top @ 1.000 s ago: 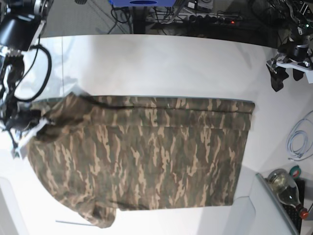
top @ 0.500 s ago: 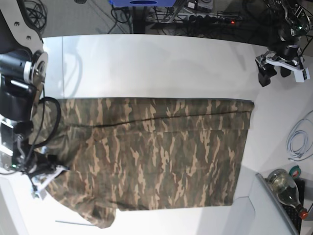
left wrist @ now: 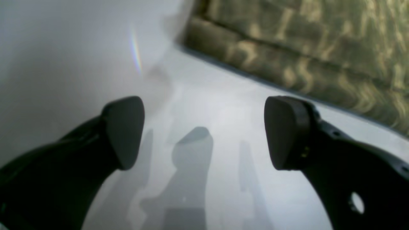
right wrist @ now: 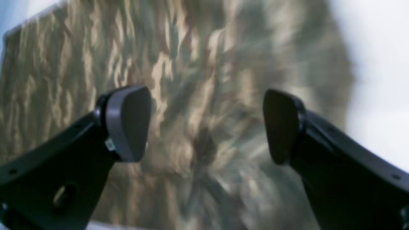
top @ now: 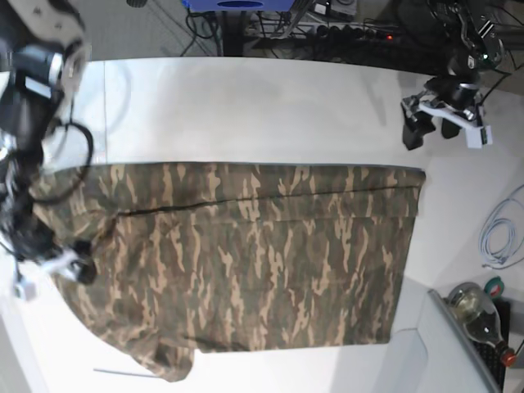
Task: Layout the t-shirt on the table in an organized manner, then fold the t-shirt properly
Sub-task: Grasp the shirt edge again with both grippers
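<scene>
Right gripper (right wrist: 204, 124): black jaws spread wide, nothing between the pads; directly beneath, soft camouflage-print t-shirt (right wrist: 179, 95) in olive, brown and tan, blurred in the wrist view. Left gripper (left wrist: 204, 132): black jaws likewise spread, empty; directly below, bare smooth white tabletop (left wrist: 80, 57); ahead and to its right, the shirt's folded edge lying flat. Base view: shirt spread across the table's middle, left gripper (top: 426, 127) just beyond one corner, apart from the cloth.

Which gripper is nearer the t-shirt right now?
Right. The right gripper hovers over the t-shirt at its edge, jaws open. The left gripper is over bare table, off the shirt's far corner, jaws open.
</scene>
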Tool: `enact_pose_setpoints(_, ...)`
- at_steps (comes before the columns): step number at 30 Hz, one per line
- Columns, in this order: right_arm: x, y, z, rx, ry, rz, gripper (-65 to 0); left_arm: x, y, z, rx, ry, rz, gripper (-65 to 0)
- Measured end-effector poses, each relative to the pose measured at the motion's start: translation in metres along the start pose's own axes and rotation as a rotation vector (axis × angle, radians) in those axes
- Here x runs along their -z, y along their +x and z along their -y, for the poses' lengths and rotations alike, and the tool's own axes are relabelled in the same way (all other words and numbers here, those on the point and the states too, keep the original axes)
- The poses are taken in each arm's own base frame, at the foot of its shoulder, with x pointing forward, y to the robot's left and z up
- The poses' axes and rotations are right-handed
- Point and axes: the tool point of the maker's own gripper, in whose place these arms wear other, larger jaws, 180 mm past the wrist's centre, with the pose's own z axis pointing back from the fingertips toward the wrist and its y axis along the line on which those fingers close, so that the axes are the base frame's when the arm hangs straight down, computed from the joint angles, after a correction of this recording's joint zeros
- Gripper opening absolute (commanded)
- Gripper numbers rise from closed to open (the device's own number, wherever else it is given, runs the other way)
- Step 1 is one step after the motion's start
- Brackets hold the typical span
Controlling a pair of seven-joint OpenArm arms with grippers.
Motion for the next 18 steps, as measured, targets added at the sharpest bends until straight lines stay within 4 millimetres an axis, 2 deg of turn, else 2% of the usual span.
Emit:
enact_pose_setpoints(2,-0.030,-0.036,0.003,-0.013,-0.039,-0.040,-14.9,0.012,-0.003,-0.003,-0.051,0.009,-0.003,-8.7)
enact_pose_setpoints(3,-0.044,-0.047,0.001,0.012,-0.041,-0.023,-14.9,0.018,-0.007,-0.005,-0.081,0.020,-0.010,-8.9)
enact_pose_setpoints(4,-0.055,-0.059,-0.009,0.023,-0.024,-0.013,-14.7,0.023,-0.009,-0.002,-0.108,0.005,-0.005,-8.9)
enact_pose_setpoints(6,-0.070,-0.075,-0.024,0.036,-0.001,0.007,-14.7,0.032,-0.006,-0.003,-0.167,0.008,0.046,-8.9)
enact_pose_setpoints(8,-0.083,-0.082,-0.027,0.020,-0.003,0.026,-14.7,0.037,-0.003,-0.007,-0.200,0.016,0.089,-8.9)
enact_pose_setpoints(12,-0.096,-0.101,-0.008,0.014,-0.057,-0.006,-14.7,0.054,0.004,0.011,-0.203,-0.035,0.114,-8.9)
enact_pose_setpoints(15,-0.099,-0.115,-0.010,0.027,-0.052,-0.034,-14.7,0.065,0.009,0.019,-0.236,-0.056,0.138,-8.9)
enact_pose_setpoints(18,-0.102,-0.121,-0.008,0.031,-0.054,-0.045,-14.7,0.073,0.013,0.017,-0.271,-0.064,0.154,-8.9)
